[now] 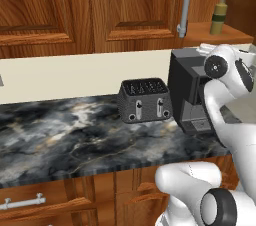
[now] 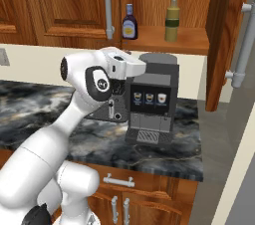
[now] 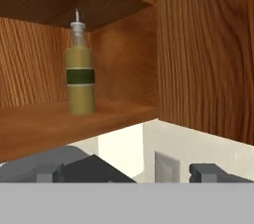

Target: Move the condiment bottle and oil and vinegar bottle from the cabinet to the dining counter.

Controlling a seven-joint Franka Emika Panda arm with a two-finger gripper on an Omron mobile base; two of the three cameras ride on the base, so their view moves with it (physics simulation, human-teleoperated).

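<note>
- the cabinet (image 2: 164,40) stood with its door swung out to the right, leaving its wooden shelf bare to the room.
- the oil and vinegar bottle (image 2: 173,17) stood upright on that shelf, toward its right end and set back from the front edge; it also showed in the left base view (image 1: 218,14) and in the hand view (image 3: 81,69).
- the condiment bottle (image 2: 129,23) stood upright on the same shelf, toward its left end, just beside the grey bar handle (image 2: 108,7) of the closed door; the two bottles were apart, with bare shelf between them.
- the gripper (image 3: 130,171) was spread wide and held nothing; its two dark finger tips showed far apart at the bottom of the hand view.
- the gripper sat below the shelf's front edge and in front of it, above the coffee machine (image 2: 152,102), pointing roughly level.
- in the hand view that bottle stood above and left of the gap between the tips, well apart from them, touching neither.
- the coffee machine stood on the marble kitchen top (image 1: 60,135) under the shelf, with the toaster (image 1: 145,101) just beside it on its left.
</note>
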